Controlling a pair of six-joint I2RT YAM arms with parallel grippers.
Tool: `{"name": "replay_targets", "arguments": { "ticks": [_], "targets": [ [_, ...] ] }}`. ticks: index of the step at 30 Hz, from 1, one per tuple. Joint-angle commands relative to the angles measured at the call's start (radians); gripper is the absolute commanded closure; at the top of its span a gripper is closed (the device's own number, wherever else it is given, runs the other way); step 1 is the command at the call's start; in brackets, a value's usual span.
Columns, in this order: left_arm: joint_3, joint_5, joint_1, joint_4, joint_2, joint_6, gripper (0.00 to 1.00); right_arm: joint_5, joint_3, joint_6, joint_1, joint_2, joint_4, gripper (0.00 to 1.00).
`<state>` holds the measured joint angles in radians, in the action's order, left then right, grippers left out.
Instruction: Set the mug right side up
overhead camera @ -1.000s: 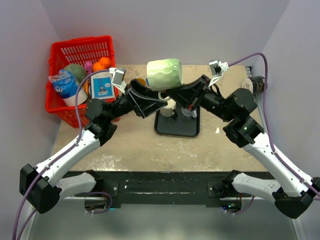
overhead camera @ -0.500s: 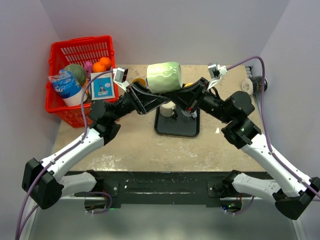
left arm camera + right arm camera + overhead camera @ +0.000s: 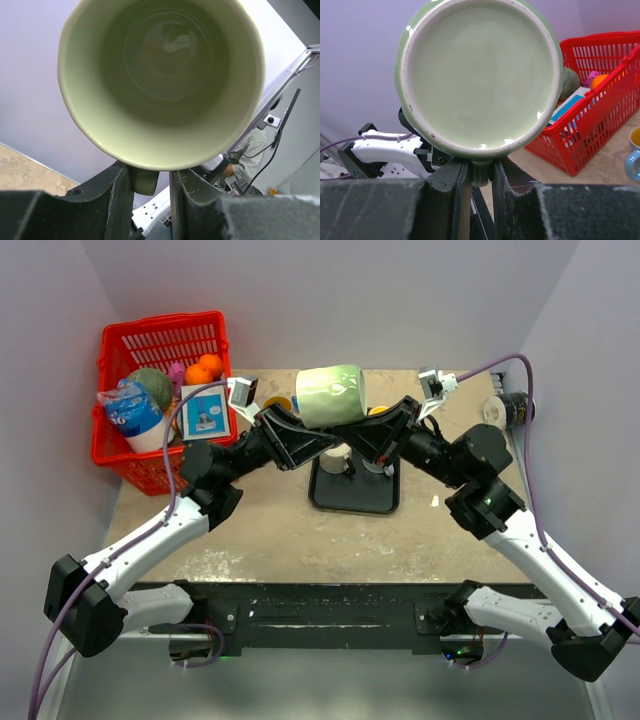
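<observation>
The green mug [image 3: 330, 395] is held on its side in the air above the table's back middle. Its mouth faces the left wrist camera [image 3: 160, 85] and its base faces the right wrist camera [image 3: 480, 75]. My right gripper [image 3: 481, 175] is shut on the mug's handle [image 3: 481, 169], just under the base. My left gripper [image 3: 150, 180] straddles the same handle [image 3: 145, 181] under the rim. Its left finger is against the handle, and a gap shows before its right finger [image 3: 185, 200]. In the top view both grippers meet under the mug, the left one [image 3: 318, 435] and the right one [image 3: 352, 432].
A red basket [image 3: 160, 335] full of groceries stands at the back left. A black tray [image 3: 355, 502] with small items lies under the held mug. A tape roll [image 3: 495, 410] sits at the back right. A yellow and blue cup [image 3: 634, 152] stands near the basket.
The mug has stayed nearly in place. Both arms have barely moved.
</observation>
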<state>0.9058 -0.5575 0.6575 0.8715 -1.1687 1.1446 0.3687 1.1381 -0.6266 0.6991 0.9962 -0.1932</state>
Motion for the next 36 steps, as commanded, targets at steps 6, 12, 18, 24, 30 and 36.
{"name": "replay_targets", "arguments": {
  "ticks": [6,12,18,24,30,36],
  "targets": [
    [0.070,-0.027,0.011,-0.201,0.003,-0.189,0.80,-0.014,0.052,0.001,0.007,-0.031,-0.105,1.00],
    [0.102,-0.051,0.011,-0.301,0.014,-0.296,0.67,0.010,0.072,0.001,0.005,-0.025,-0.089,1.00],
    [0.102,-0.068,0.011,-0.273,0.007,-0.296,0.72,0.038,0.074,-0.015,0.007,-0.021,-0.097,1.00],
    [0.099,-0.052,0.011,-0.290,0.010,-0.295,0.97,0.049,0.077,-0.005,0.007,-0.022,-0.077,1.00],
    [0.076,0.037,0.011,-0.285,0.040,-0.281,1.00,0.044,0.060,0.028,0.007,-0.021,-0.040,1.00],
    [0.071,0.183,0.011,-0.399,0.092,-0.342,1.00,-0.051,0.043,0.051,0.007,-0.030,0.031,0.38]
  ]
}}
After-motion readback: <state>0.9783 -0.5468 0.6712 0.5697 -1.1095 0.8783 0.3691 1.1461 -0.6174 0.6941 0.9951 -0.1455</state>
